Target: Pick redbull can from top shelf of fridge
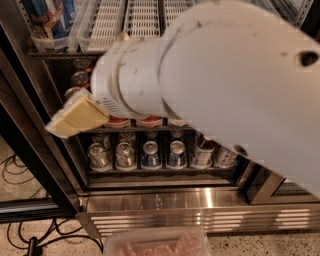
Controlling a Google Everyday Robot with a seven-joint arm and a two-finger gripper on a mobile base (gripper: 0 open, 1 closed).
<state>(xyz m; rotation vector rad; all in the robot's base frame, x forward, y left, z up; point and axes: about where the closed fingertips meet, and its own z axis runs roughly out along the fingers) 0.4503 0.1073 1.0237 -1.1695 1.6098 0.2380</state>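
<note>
The redbull can (50, 15), blue and silver with red lettering, stands in the leftmost clear-fronted lane of the top shelf (142, 17), at the upper left; its top is cut off by the picture's edge. My gripper (75, 119) is cream-coloured and sticks out to the lower left from the big white arm (225, 85). It hangs in front of the middle shelf, below and a little right of the redbull can, and holds nothing that I can see. The arm hides most of the fridge (200, 205).
Red cola cans (80, 80) stand on the middle shelf behind the gripper. Short silver-blue cans (150, 155) and bottles (202, 155) fill the lower shelf. A dark door frame (30, 115) runs along the left. Cables (20, 170) lie on the floor. A clear container (155, 242) is at the bottom.
</note>
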